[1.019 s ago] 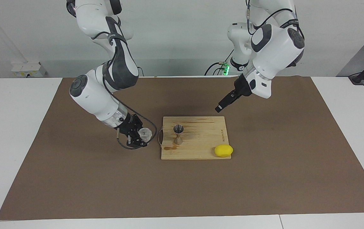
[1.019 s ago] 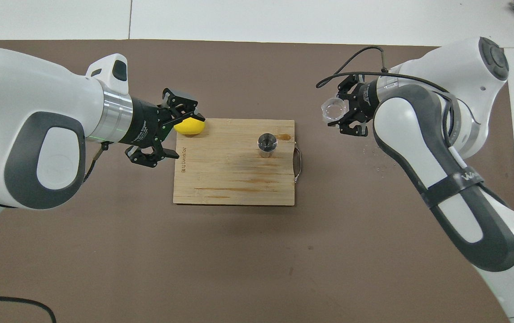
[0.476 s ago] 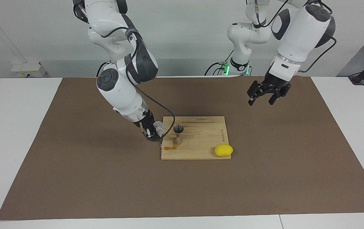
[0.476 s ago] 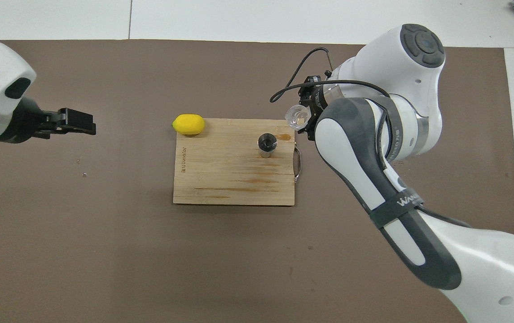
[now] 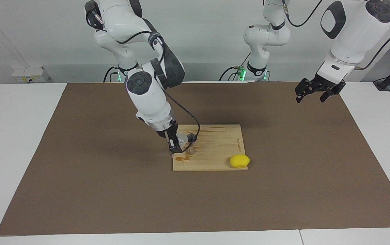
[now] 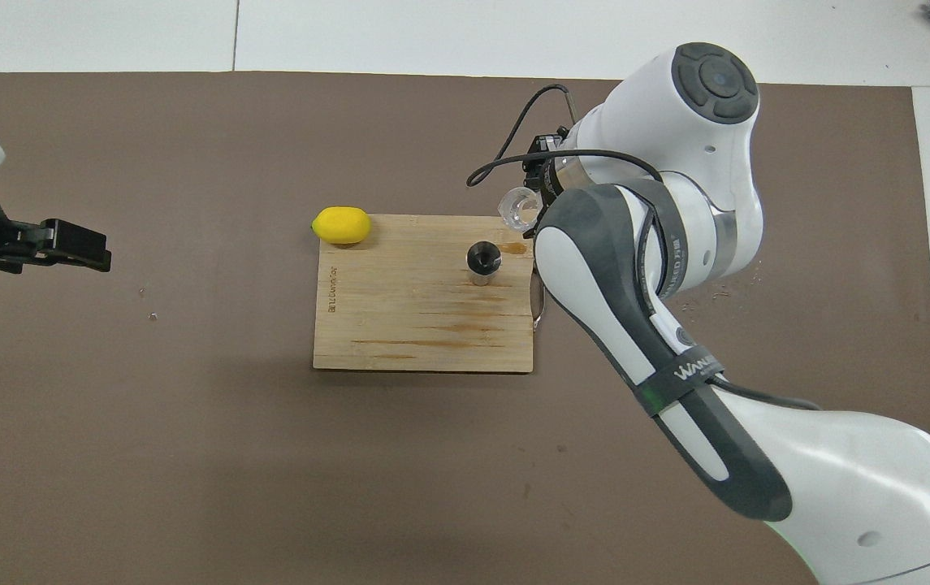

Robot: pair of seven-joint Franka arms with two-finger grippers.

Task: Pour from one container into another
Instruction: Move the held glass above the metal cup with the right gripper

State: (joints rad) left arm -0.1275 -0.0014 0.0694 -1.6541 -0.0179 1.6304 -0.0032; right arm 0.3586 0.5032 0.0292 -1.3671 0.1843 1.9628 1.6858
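A small silver hourglass jigger (image 5: 190, 144) (image 6: 482, 262) stands upright on a wooden cutting board (image 5: 215, 149) (image 6: 416, 317), near the board's edge toward the right arm's end. My right gripper (image 5: 177, 143) is shut on a small clear cup (image 5: 182, 137) (image 6: 519, 207) and holds it high over that edge, well above the jigger's rim. Cup and jigger do not touch. In the overhead view the right arm hides most of its gripper. My left gripper (image 5: 310, 98) (image 6: 97, 258) hangs open and empty over the brown mat at the left arm's end.
A yellow lemon (image 5: 239, 161) (image 6: 340, 225) lies at the board's corner farthest from the robots, toward the left arm's end. A wet brownish stain (image 5: 181, 158) marks the board beside the jigger. A brown mat (image 5: 283, 190) covers the table.
My right arm has carried the cup from over the mat to the jigger's side. My left arm has drawn away from the lemon and risen toward its own end.
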